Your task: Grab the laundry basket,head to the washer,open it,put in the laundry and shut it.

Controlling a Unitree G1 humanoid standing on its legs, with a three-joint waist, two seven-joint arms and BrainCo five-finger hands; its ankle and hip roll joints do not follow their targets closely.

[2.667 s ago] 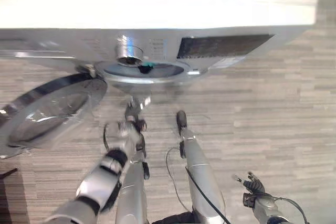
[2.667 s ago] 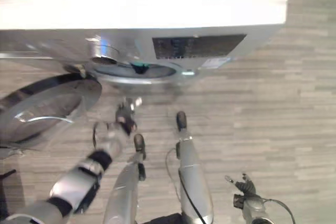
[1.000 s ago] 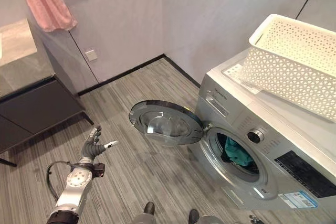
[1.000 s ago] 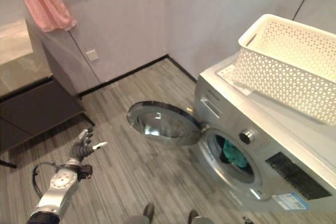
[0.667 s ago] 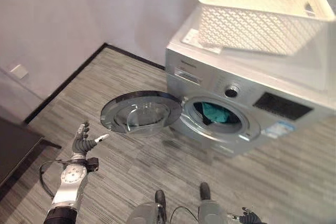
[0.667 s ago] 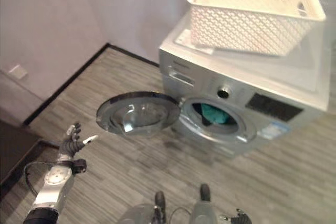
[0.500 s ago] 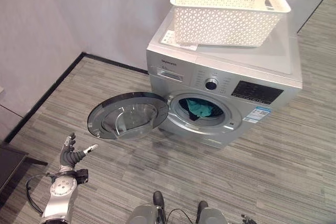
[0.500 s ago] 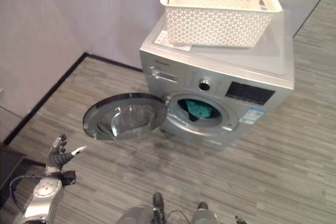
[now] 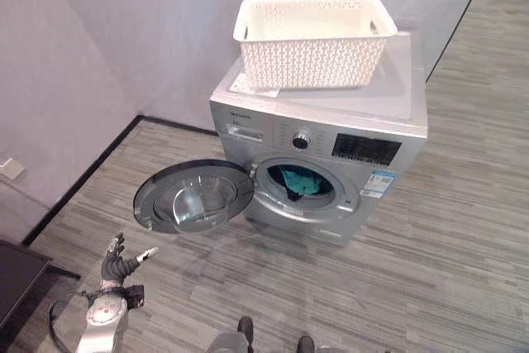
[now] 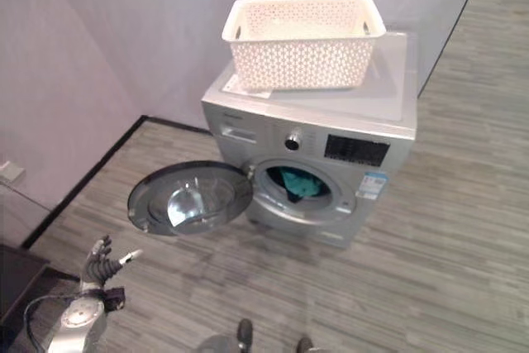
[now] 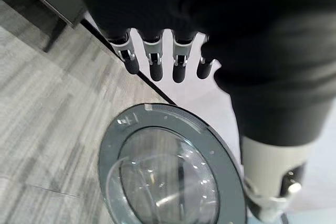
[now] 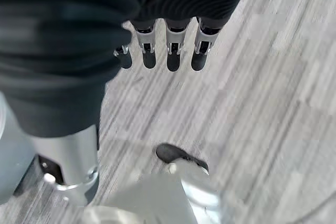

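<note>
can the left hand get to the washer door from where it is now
Probably not yet: the left hand hangs open and well short of the open door, with bare floor between. Nothing blocks the way.

a grey wood-look plank floor carries a silver front-loading washer set close to the pale wall. on the washer's flat top sits a white lattice laundry basket, toward the wall side, with a paper sheet tucked under its corner.
</note>
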